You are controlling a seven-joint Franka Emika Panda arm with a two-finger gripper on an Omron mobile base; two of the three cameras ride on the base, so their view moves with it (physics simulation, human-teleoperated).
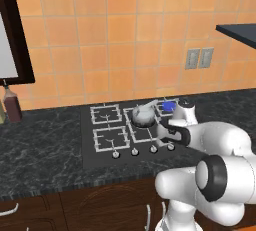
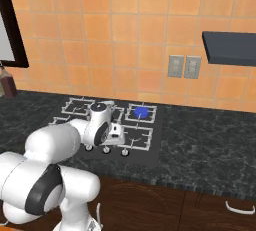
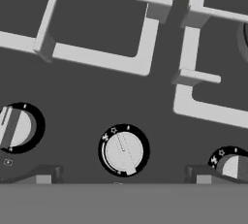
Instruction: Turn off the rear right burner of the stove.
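Hand view looks straight down on the flat black glass stove point(image 3: 97, 92), and the gripper point(image 3: 121, 174) hangs right over the knob row, its two dark fingertips point(image 3: 46, 173) spread wide apart with nothing between them but a small round silver knob point(image 3: 123, 151) ringed in white marks. That knob sits dead centre between the tips, not touched. Another silver knob point(image 3: 14, 127) lies off to one side, a third one point(image 3: 232, 166) to the other, and pale grey grate bars point(image 3: 140, 58) run across above them.

From the left base view, the white arm reaches out over the front right of the cooktop point(image 1: 90, 160), and its wrist blocks part of the right-hand grates. A round silver pot with a lid point(image 1: 143, 115) stands on the middle grate, just beside the wrist. Behind and to the right of the pot is the rear right burner point(image 1: 169, 106), a small square grey grate with a bright blue flame patch, still alight.

Right base view shows that blue burner point(image 2: 141, 111) in the clear, at the back right corner of the stove point(image 2: 150, 152), near the orange tiled wall point(image 2: 130, 40). Two grey wall sockets point(image 2: 183, 66) sit above it, and a dark bottle point(image 2: 8, 86) stands well off to the left on the speckled black counter point(image 2: 210, 140)
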